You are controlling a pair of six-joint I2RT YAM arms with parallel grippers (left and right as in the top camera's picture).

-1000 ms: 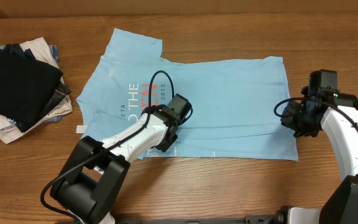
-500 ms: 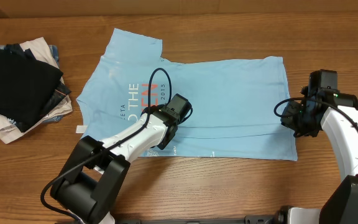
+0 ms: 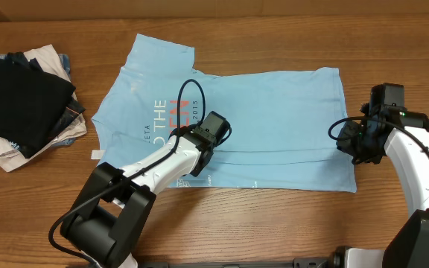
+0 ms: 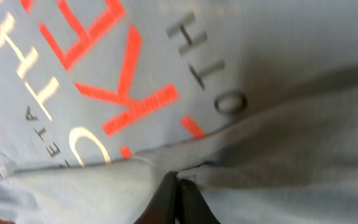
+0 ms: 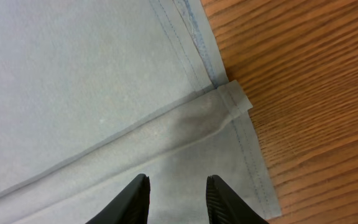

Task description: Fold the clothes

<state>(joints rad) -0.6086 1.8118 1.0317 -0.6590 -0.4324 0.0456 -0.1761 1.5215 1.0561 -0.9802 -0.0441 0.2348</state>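
The T-shirt (image 3: pixel 274 104) lies flat on the surface (image 3: pixel 393 37), with one long fold made along its near side (the remaining folds are undone, I judge). The left gripper (image 4: pixel 178 190) is clamped on that fold's edge. The right gripper (image 5: pixel 177 182) hangs parted over the hem corner, empty. Bare wood lies beyond the hem, and the garment pile (image 3: pixel 21 97) sits well left.

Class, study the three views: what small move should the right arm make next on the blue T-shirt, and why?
Probably lower the right gripper and close it on the fold edge near the hem. The left gripper is shut on that fold of the T-shirt by the lettering, while the right one hangs open above the cloth, holding nothing; lifting the fold evenly likely needs both ends.
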